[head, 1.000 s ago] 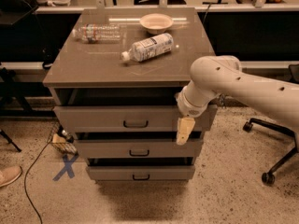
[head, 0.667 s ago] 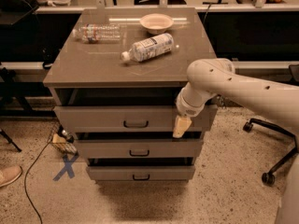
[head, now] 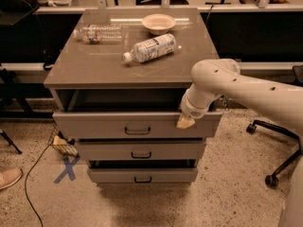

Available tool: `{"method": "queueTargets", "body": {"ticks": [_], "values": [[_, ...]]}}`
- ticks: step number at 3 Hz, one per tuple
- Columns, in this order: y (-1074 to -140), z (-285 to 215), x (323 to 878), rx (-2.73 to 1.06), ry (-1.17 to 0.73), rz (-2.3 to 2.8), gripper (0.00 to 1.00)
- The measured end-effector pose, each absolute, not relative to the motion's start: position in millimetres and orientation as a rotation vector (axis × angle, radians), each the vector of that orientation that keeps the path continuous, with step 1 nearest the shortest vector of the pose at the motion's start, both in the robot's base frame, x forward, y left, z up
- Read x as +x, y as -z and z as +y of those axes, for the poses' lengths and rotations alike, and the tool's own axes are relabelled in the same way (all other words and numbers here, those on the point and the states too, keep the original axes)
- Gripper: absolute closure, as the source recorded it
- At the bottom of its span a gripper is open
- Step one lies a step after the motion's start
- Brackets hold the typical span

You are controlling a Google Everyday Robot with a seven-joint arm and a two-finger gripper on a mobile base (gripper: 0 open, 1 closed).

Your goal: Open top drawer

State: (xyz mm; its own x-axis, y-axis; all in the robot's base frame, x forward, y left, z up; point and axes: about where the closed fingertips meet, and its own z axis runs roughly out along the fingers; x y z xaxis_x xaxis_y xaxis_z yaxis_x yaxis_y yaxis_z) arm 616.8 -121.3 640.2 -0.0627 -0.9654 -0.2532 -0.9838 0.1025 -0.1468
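Note:
The top drawer (head: pixel 94 125) is the tallest grey-taupe front of the cabinet. It stands pulled out a little, with a dark gap between it and the cabinet top. Its small black pull handle (head: pixel 138 130) sits at the middle of the panel. My gripper (head: pixel 185 122), with a tan tip, is at the right part of the drawer's upper edge, to the right of the handle. The white arm (head: pixel 246 89) reaches in from the right.
Two shorter drawers (head: pixel 141 151) (head: pixel 142 175) sit below, each slightly out. On the cabinet top (head: pixel 94 70) lie two plastic bottles (head: pixel 150 47) (head: pixel 97 33) and a bowl (head: pixel 158 22). An office chair base (head: pixel 274 148) stands at the right, a cable and a blue X (head: pixel 66 169) at the left.
My gripper has moved down a little to the drawer's upper edge. The drawer has come out a little.

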Motion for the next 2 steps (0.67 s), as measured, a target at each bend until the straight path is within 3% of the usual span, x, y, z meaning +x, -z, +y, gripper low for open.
{"method": "queueTargets", "body": {"ticks": [1, 2], "values": [[-642.7, -121.3, 616.6, -1.928, -0.092, 2.099, 0.96], [-649.0, -133.7, 586.5, -1.896, -0.118, 2.107, 1.00]]}}
